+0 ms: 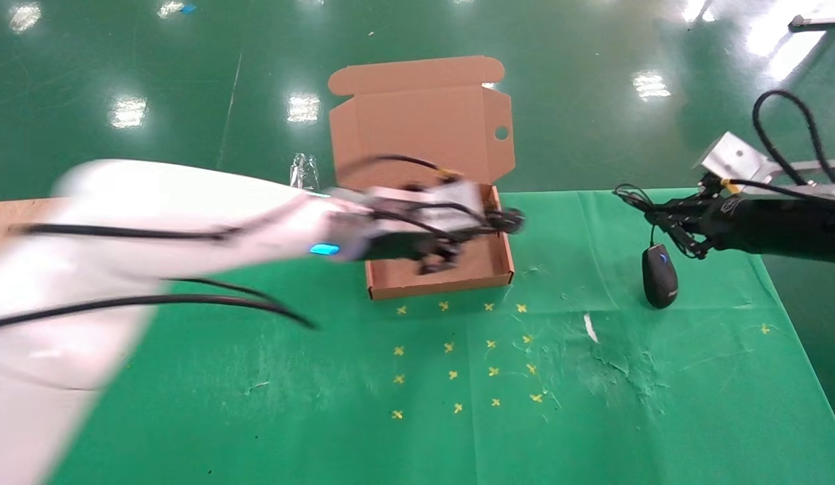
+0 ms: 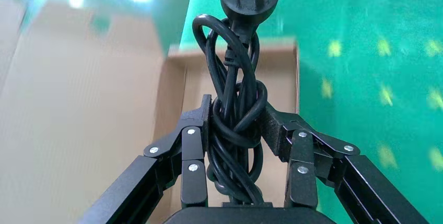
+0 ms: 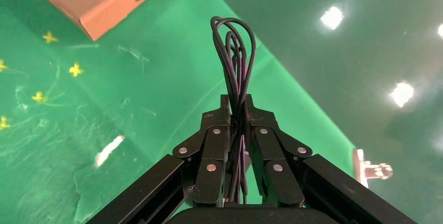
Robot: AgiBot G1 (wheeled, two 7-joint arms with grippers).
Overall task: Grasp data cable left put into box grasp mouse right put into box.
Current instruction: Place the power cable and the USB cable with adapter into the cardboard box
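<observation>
The data cable (image 2: 235,109) is clamped in the left gripper (image 2: 237,130) over the open box (image 1: 439,279) at frame centre, while the mouse (image 1: 660,275) hangs at right, its cord (image 3: 237,62) pinched by the right gripper (image 3: 237,125)

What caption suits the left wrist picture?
Left gripper clamps the coiled data cable, plug outward, above the open box.
</observation>
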